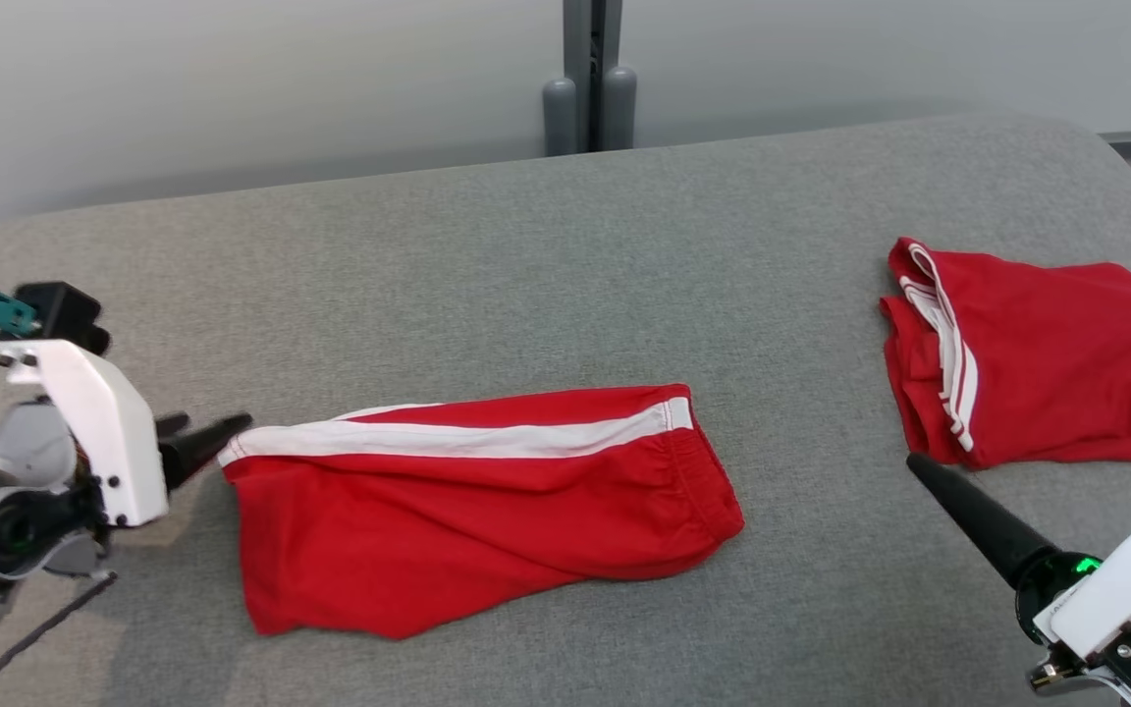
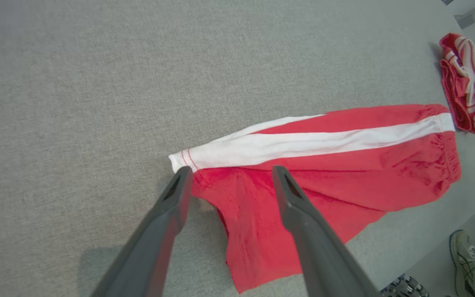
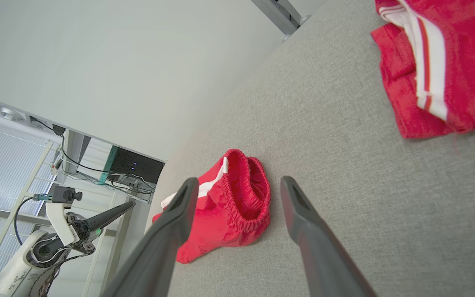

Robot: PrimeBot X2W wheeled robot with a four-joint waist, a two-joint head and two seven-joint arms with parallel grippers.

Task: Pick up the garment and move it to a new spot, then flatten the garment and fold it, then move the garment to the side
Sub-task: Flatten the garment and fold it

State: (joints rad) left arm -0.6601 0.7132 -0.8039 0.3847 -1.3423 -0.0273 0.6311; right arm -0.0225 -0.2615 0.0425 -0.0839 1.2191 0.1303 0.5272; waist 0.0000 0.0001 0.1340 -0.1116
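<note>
The garment (image 1: 487,501), red shorts with a white side stripe, lies doubled over and mostly flat on the grey table, waistband to the right. My left gripper (image 1: 212,432) hangs just off its left hem. In the left wrist view the left gripper (image 2: 231,171) stands open over the hem corner of the garment (image 2: 344,165), gripping nothing. My right gripper (image 1: 919,466) is at the lower right, apart from the cloth. In the right wrist view it (image 3: 239,180) is open and points toward the elastic waistband of the garment (image 3: 229,206).
A second red garment (image 1: 1027,353) with white stripes lies folded at the table's right side. The padded grey table (image 1: 526,255) ends at a wall with a grey post (image 1: 590,79). A person's shoe (image 2: 464,255) stands on the floor beside the table.
</note>
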